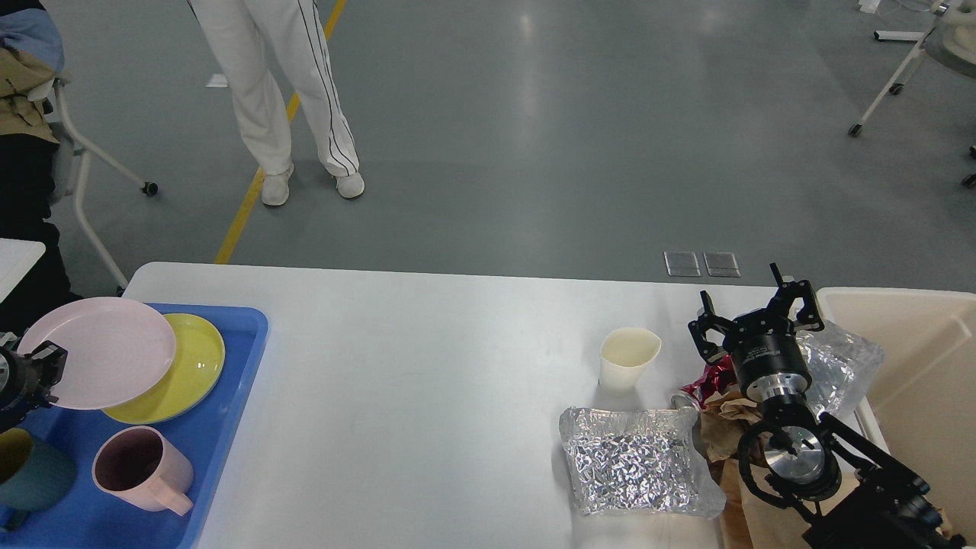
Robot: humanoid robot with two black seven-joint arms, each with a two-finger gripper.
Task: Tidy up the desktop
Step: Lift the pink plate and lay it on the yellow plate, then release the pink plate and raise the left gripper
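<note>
Bench (427,366) rubbish sits at the near right: foil tray (637,465), cream cup (627,357), brown paper (720,431). Right gripper (755,316) hovers there, jaws spread and empty, beside the beige bin (926,366). Left gripper (34,374) pinches the pink plate (99,351). Next, probably lower onto the litter

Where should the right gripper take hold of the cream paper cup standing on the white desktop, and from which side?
Probably by the rim: one finger inside, one outside the cream paper cup, coming down from above. It stands upright and open-topped on the desktop, and the open right gripper is just to its right. The thin wall looks bent, so squeeze lightly.
</note>
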